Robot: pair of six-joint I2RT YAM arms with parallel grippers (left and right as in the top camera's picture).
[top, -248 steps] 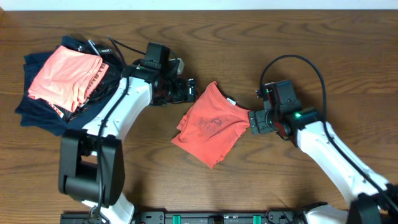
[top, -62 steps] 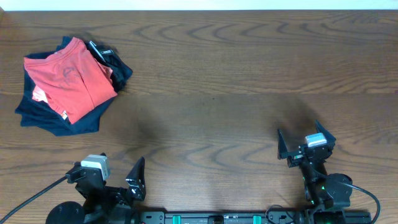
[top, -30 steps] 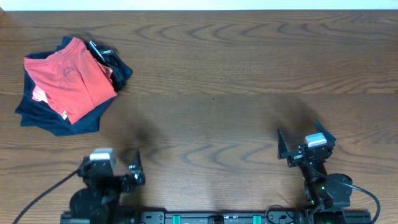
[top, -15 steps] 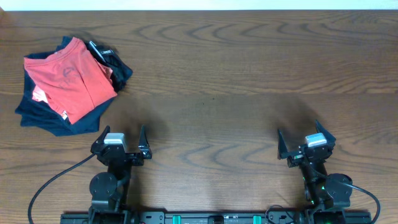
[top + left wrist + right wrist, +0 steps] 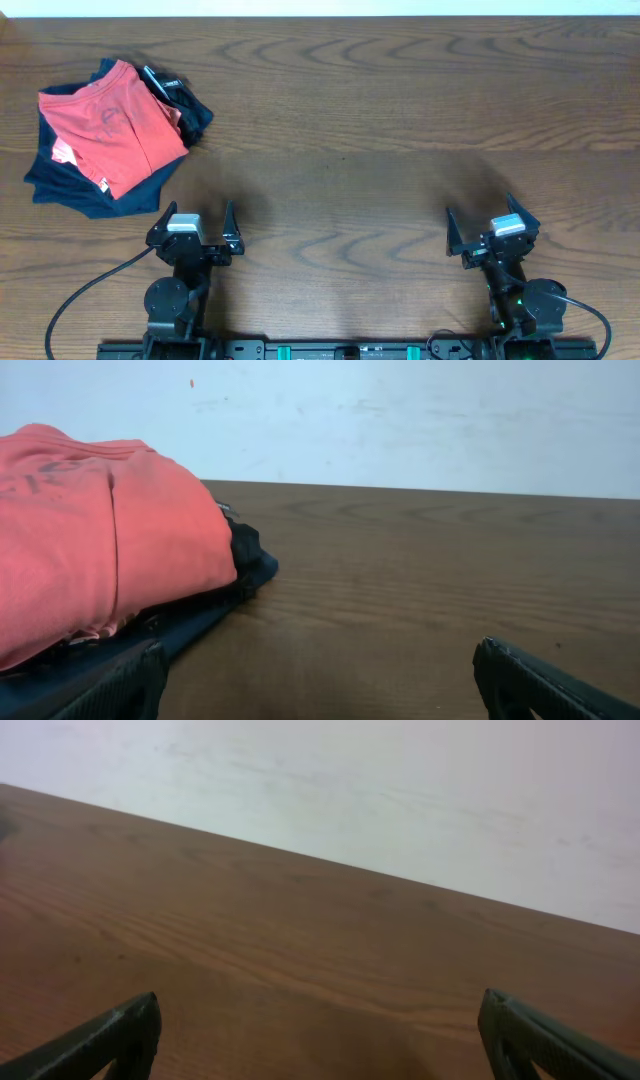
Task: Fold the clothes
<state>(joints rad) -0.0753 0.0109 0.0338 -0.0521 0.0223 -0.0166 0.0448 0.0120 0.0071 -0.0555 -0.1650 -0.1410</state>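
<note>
At the far left corner of the wooden table, the red-orange T-shirt lies folded into a rough rectangle on top of a dark navy garment, which sticks out beneath it on the near and left sides. Its chest print is mostly folded out of sight; only a faint dark mark shows on the upper face, too dim to read. A sliver of paler salmon-pink cloth peeps from under the shirt's left edge, the rest of it covered. At the pile's far right corner lies a black narrow object; what it is cannot be made out. Near the front edge, close to the pile, the left gripper sits with fingers spread and nothing between them; its wrist camera catches only the two fingertips at the bottom corners, with the shirt cut off at the left of that view. Opposite it, the right gripper sits at the near right, fingers spread wide and empty, its camera showing bare wood and a pale wall
</note>
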